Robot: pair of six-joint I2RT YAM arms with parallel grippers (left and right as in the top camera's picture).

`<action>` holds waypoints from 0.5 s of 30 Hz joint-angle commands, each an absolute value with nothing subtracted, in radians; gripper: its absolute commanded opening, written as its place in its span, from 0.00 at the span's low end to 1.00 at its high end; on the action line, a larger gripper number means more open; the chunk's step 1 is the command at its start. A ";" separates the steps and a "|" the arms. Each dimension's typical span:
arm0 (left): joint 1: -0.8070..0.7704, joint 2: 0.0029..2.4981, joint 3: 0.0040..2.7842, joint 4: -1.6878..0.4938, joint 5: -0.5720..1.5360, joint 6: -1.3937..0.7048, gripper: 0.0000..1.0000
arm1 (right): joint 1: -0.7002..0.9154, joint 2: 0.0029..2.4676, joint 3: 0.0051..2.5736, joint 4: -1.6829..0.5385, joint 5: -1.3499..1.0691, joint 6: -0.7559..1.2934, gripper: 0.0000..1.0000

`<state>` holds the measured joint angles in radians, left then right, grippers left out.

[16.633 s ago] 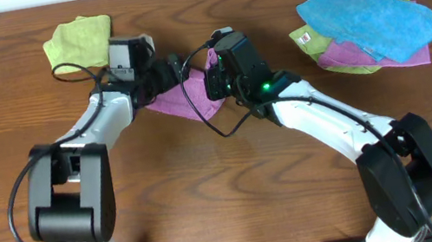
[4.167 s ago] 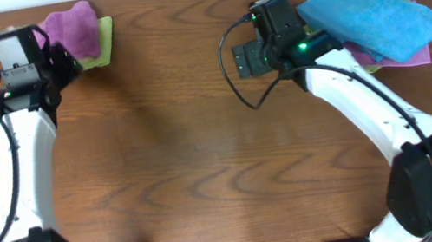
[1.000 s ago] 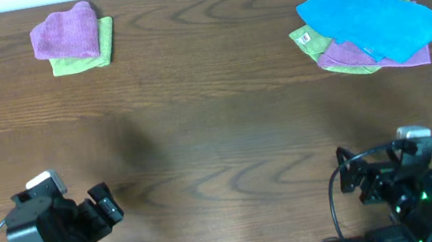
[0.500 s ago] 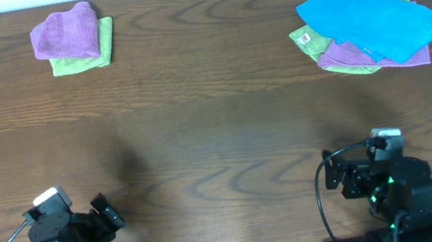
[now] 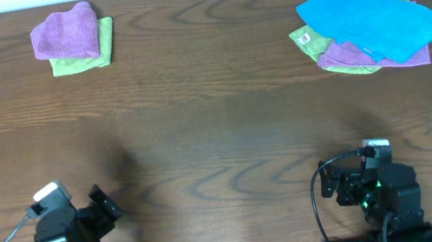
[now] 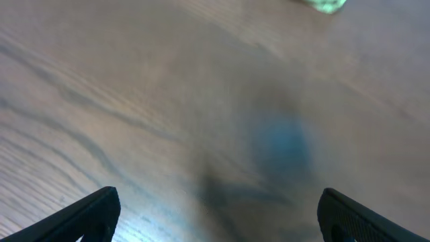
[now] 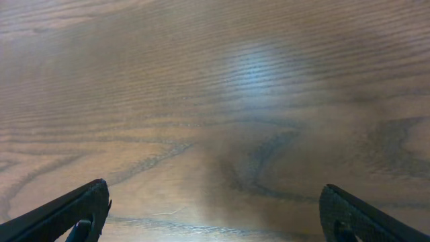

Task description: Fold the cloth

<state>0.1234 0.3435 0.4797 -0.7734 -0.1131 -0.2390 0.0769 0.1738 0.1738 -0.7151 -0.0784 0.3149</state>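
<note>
Honestly, looks like a finished fold on a big wooden table (image 5: 219, 138), with both arms parked low at the near edge and nothing in hand. Guessing at the next move, if any: a long reach up to the loose pile at the far right, topped by a bright blue cloth (image 5: 370, 16) with green and purple bits poking out underneath. Would call for pinching one layer only and lifting it off without dragging the rest along. Loads of bare wood across the whole middle, so plenty of swing room for either arm. Worth minding the far edge though, running close behind both heaps. Up in the far left corner: the cloth (image 5: 65, 34), purple, bunched into a small folded packet, resting on a folded light green cloth (image 5: 84, 59), near that far edge and well apart from both arms. Can't make out any tag from here. Left gripper (image 6: 218, 212) spread wide apart, nothing between the tips, just blurry wood grain below. Same deal for the right gripper (image 7: 215, 205): tips wide apart, holding nothing, hanging over bare table.
</note>
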 commanded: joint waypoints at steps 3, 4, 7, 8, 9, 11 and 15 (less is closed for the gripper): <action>0.124 0.253 0.348 -0.769 -0.132 -0.243 0.95 | 0.070 0.163 0.161 -0.707 -0.075 0.329 0.99; 0.124 0.236 0.331 -0.769 -0.132 -0.243 0.95 | 0.070 0.163 0.161 -0.706 -0.075 0.329 0.99; 0.124 0.178 0.283 -0.769 -0.132 -0.243 0.95 | 0.070 0.163 0.161 -0.706 -0.075 0.329 0.99; 0.124 0.165 0.276 -0.769 -0.134 -0.243 0.95 | 0.070 0.163 0.161 -0.706 -0.075 0.329 0.99; 0.124 0.152 0.270 -0.768 -0.140 -0.243 0.95 | 0.070 0.162 0.161 -0.706 -0.075 0.329 0.99; 0.124 0.132 0.257 -0.768 -0.142 -0.243 0.95 | 0.070 0.141 0.161 -0.706 -0.075 0.329 0.99; 0.124 0.113 0.249 -0.763 -0.142 -0.243 0.95 | 0.070 0.054 0.161 -0.706 -0.075 0.329 0.99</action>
<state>0.1234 0.1265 0.2527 -0.7731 -0.1207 -0.2390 0.0769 0.1028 0.1726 -0.7086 -0.0780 0.3149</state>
